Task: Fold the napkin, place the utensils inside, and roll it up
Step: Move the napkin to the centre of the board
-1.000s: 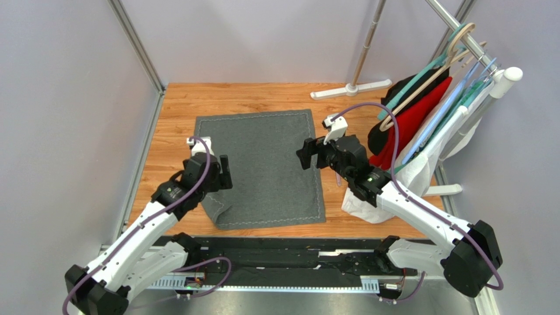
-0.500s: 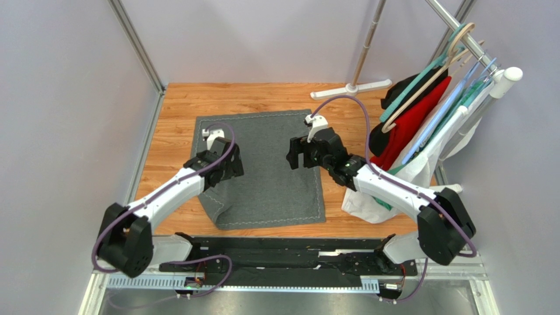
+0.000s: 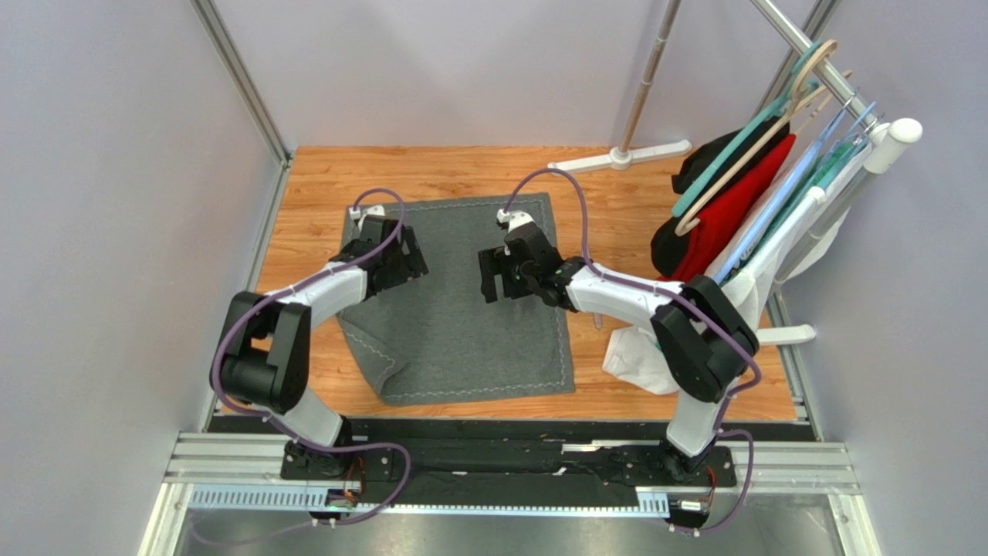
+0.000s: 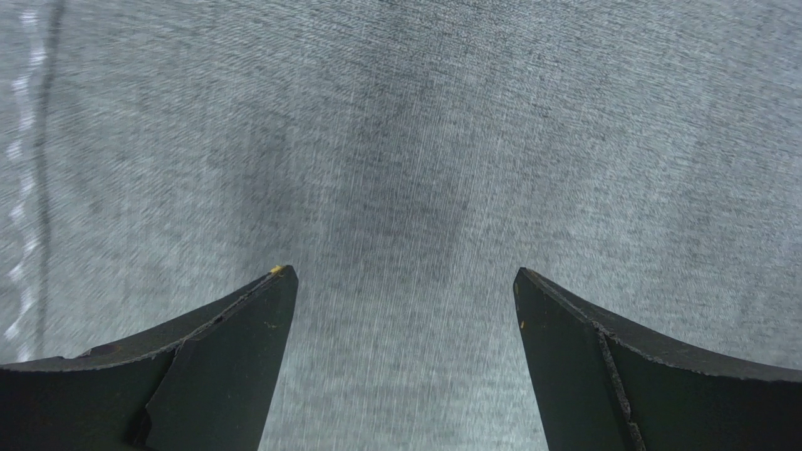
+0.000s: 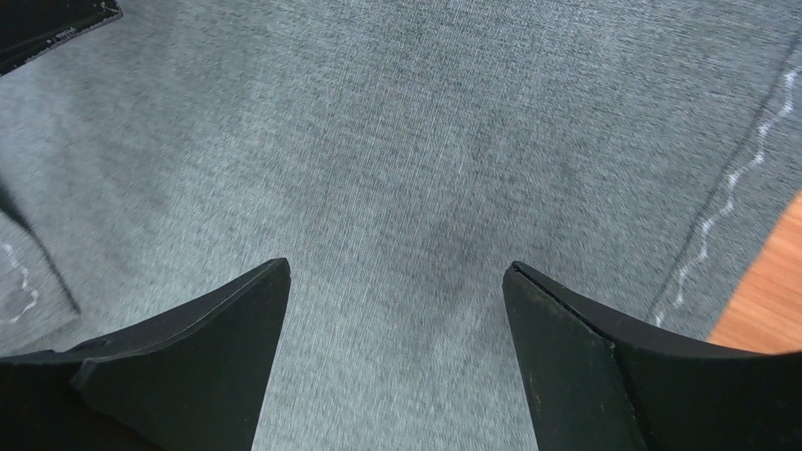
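The napkin (image 3: 464,313) is seen spread almost flat on the wooden table (image 3: 313,185). Only its near-left corner is turned up in a small rumple, so no proper fold can be said to have been made. The left gripper (image 3: 398,260) and the right gripper (image 3: 499,278) are held low over the far half of the cloth, one toward each side. Both have their jaws spread wide with nothing caught between them, and in each wrist view only bare grey weave is shown between the fingers. No utensils can be made out in any view, either on the cloth or beside it. The task is judged to be at its very start, with the folding, the placing of the cutlery and the rolling all left to be done.
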Robot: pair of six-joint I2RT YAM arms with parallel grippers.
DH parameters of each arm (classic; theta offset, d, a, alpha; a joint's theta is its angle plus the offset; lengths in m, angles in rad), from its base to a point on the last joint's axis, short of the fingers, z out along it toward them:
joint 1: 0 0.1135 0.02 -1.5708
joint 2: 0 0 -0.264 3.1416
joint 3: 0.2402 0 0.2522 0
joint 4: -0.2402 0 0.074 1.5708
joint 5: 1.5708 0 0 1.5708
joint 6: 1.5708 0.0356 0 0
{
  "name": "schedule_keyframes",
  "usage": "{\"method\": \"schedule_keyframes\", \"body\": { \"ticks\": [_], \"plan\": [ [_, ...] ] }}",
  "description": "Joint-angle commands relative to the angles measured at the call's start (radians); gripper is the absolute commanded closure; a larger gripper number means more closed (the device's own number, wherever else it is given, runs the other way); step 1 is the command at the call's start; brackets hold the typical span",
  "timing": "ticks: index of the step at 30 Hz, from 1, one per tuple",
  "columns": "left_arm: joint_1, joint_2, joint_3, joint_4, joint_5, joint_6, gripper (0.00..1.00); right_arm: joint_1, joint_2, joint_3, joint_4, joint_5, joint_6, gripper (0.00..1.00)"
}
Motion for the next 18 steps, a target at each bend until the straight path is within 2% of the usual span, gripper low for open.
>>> {"method": "schedule_keyframes", "body": {
  "ticks": [1,11,18],
  "plan": [
    [0.027,0.047,0.057,0.082,0.104,0.007,0.04,0.0,0.076,0.105,-0.029,0.025,0.02,0.11],
    [0.05,0.179,0.126,0.113,0.182,0.016,0.05,-0.066,0.205,0.172,-0.068,-0.024,0.085,0.11],
    [0.05,0.231,0.207,0.061,0.224,0.04,0.05,-0.128,0.252,0.2,-0.126,-0.045,0.128,0.11]
  ]
}}
